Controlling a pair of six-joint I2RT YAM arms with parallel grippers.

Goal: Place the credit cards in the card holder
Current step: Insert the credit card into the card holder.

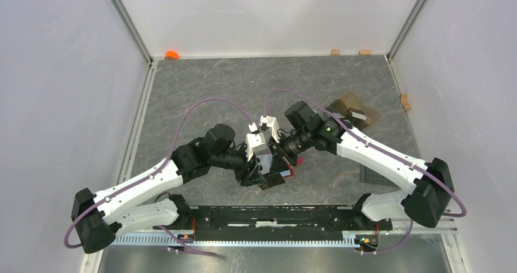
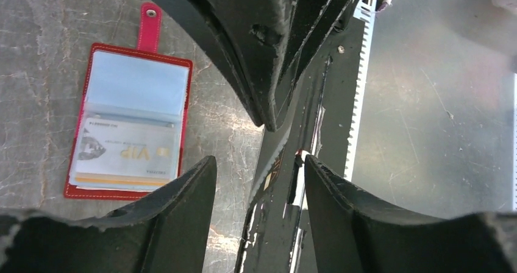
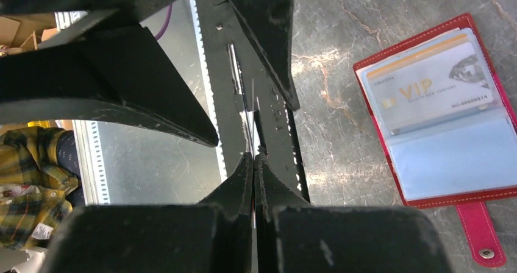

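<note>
One card holder, left end effector overlapping corner, tan box behind

Left arm and right arm bent inward, left gripper jaws apart, right gripper pinched shut, its tip facing the left's gap

**Only thing I can read on my feeds: "VIP"**

Both wrist cams show gold "VIP" lettering on the pale credit card sitting in a clear sleeve of the red card holder. From the left wrist it reads upside down. There's finer print and a number line around it, too small for me to make out.
</note>
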